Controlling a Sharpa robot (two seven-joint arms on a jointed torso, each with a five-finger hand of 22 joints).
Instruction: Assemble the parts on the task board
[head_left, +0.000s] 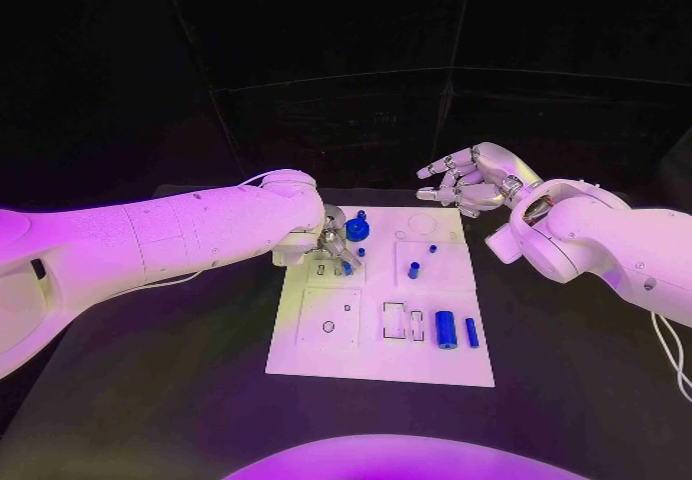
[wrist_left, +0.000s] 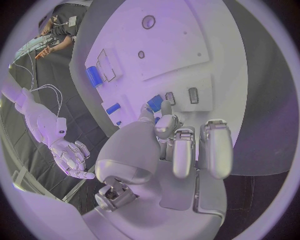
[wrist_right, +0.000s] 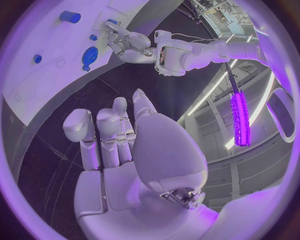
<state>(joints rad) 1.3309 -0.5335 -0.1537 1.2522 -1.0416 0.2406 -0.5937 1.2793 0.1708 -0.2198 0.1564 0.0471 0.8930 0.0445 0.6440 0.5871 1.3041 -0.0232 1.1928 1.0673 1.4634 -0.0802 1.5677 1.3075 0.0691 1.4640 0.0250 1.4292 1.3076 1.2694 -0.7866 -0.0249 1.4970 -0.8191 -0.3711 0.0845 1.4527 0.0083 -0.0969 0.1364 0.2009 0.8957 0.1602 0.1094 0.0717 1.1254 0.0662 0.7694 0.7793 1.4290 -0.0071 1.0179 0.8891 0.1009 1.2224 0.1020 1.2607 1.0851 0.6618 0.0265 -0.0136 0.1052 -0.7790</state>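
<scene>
— What's it working on? The white board (head_left: 378, 360) sits mid-counter (head_left: 159, 400), and the left robot hand (head_left: 329, 240) is down at the board's far-left corner.

— Right by a small blue peg (head_left: 346, 267), next to the round blue knob (head_left: 358, 230). I can't tell if the fingers (wrist_left: 181, 150) actually hold the peg; they're curled over it.

— And the other pieces?

— Two blue cylinders (head_left: 447, 329) lie near the board's right edge, untouched. The right robot hand (head_left: 469, 178) hovers beyond the far-right corner, fingers apart, empty.

— I'd say keep the peg upright over its hole and press straight down, or it'll jam.
</scene>
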